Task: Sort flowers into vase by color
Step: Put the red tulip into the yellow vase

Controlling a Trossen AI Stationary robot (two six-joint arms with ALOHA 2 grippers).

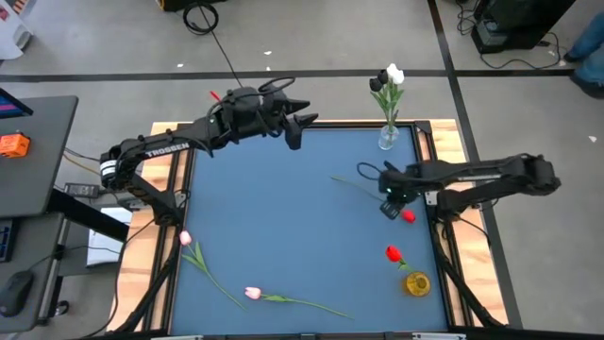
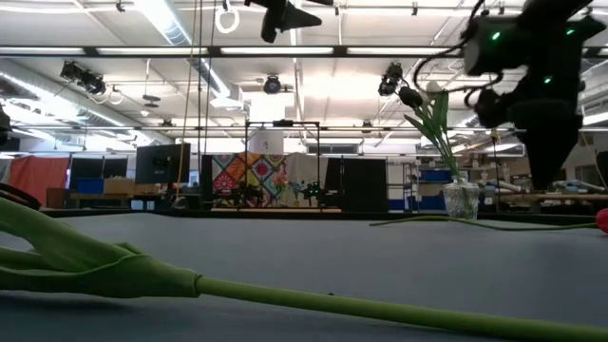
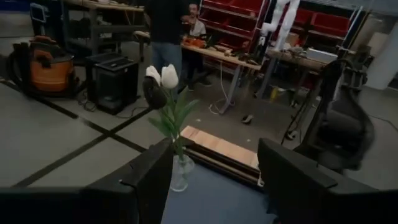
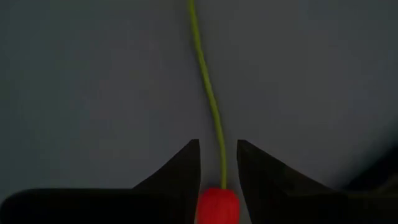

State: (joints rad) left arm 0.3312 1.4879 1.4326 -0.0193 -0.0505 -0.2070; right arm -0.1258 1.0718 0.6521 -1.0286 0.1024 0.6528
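A red tulip (image 1: pixel 408 215) lies flat on the blue table top, its stem (image 1: pixel 354 185) running toward the left. My right gripper (image 1: pixel 389 206) is open and low over it; in the right wrist view its fingers (image 4: pixel 186 168) stand on either side of the stem (image 4: pixel 214 118), just beyond the red head (image 4: pixel 217 205). My left gripper (image 1: pixel 304 126) hangs open above the table's far edge. A clear vase (image 1: pixel 388 138) at the far right holds white and black tulips (image 1: pixel 392 76). An amber vase (image 1: pixel 416 282) holds another red tulip (image 1: pixel 393 253). Two pink tulips (image 1: pixel 252 294) lie near the left front.
The pink tulips' stems (image 1: pixel 212 274) spread over the near left of the table, and one green stem (image 2: pixel 285 294) fills the low view's foreground. Wooden boards (image 1: pixel 444 151) frame the table. The middle of the blue surface (image 1: pixel 274 208) is bare. A person (image 3: pixel 196 25) sits far behind.
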